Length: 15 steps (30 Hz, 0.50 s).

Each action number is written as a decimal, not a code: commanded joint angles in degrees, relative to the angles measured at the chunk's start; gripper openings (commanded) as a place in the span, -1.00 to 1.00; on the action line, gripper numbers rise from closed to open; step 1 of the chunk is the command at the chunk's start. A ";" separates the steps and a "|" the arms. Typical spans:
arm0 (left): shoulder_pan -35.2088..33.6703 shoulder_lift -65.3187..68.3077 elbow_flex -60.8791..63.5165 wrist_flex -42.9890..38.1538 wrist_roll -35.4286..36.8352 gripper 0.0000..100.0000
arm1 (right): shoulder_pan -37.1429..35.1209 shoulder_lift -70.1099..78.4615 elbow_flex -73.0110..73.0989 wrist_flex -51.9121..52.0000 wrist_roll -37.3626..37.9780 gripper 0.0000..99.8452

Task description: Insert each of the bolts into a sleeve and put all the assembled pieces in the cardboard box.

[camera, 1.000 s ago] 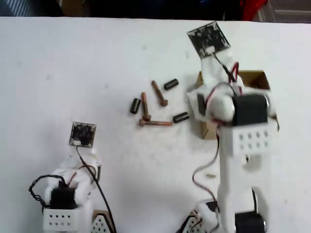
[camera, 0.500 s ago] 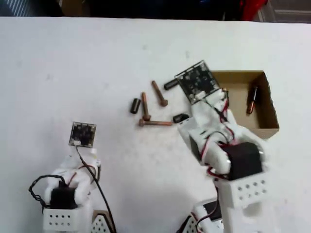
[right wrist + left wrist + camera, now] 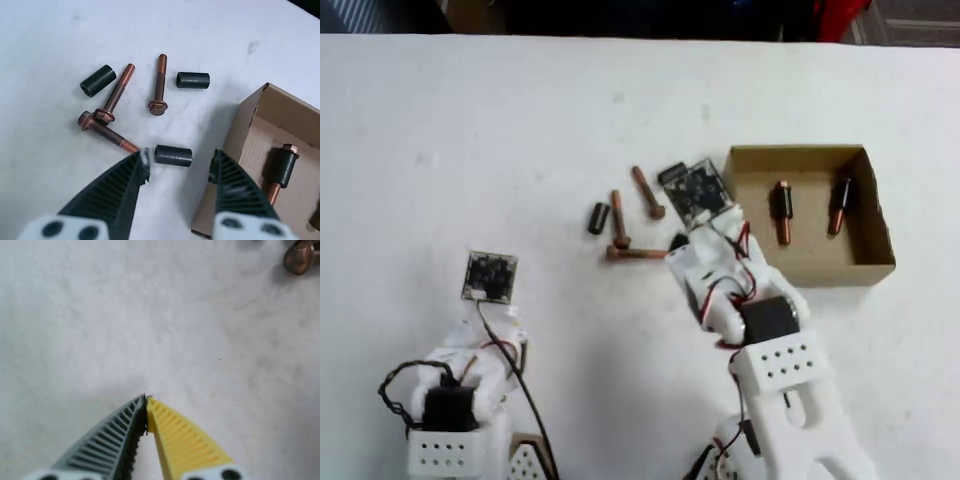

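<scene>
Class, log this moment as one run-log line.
right gripper: open, aimed at sleeve | left gripper: shut | cardboard box: two assembled pieces | loose: three bolts, three sleeves

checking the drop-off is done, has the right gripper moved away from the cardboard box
Yes. The right gripper has swung left off the cardboard box and hangs open over a loose black sleeve.

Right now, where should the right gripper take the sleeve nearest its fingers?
Probably the sleeve at mid-length, across its round sides, from above. It lies flat, its axis running from finger to finger of the open right gripper, so a wrist turn seems needed first.
</scene>
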 commanded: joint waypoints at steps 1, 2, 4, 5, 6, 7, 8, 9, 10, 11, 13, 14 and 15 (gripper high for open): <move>0.66 -0.22 -0.09 0.79 -0.53 -0.95 | -0.04 -0.75 2.29 -7.34 6.15 -0.65; 0.66 -0.22 -0.09 0.79 -0.53 -0.95 | -0.04 -0.75 3.43 -9.10 9.58 -0.65; 0.66 -0.22 -0.09 0.79 -0.53 -0.95 | -0.04 -0.75 5.63 -12.35 14.77 -0.65; 0.66 -0.22 -0.09 0.79 -0.53 -0.95 | 0.22 -0.75 6.51 -13.67 16.26 -0.65; 0.66 -0.22 -0.09 0.79 -0.53 -0.95 | 0.66 -0.75 7.21 -14.81 16.97 -0.65; 0.66 -0.22 -0.09 0.79 -0.53 -0.95 | 1.19 -0.66 7.65 -15.96 17.23 -0.65; 0.66 -0.22 -0.09 0.79 -0.53 -0.95 | 1.89 -0.66 7.91 -16.92 17.41 -0.65; 0.66 -0.22 -0.09 0.79 -0.53 -0.95 | 2.59 -0.66 8.00 -17.63 17.23 -0.65; 0.66 -0.22 -0.09 0.79 -0.53 -0.95 | 3.21 -0.57 8.00 -18.07 17.23 -0.65; 0.66 -0.22 -0.09 0.79 -0.53 -0.95 | 3.56 -0.31 7.82 -18.07 17.23 -0.65; 0.66 -0.22 -0.09 0.79 -0.53 -0.95 | 3.74 1.54 7.30 -18.07 17.23 -0.65; 0.66 -0.22 -0.09 0.79 -0.53 -0.95 | 3.74 3.03 6.68 -18.07 17.14 -0.65; 0.66 -0.22 -0.09 0.79 -0.53 -0.95 | 3.74 4.70 5.89 -18.07 17.14 -0.65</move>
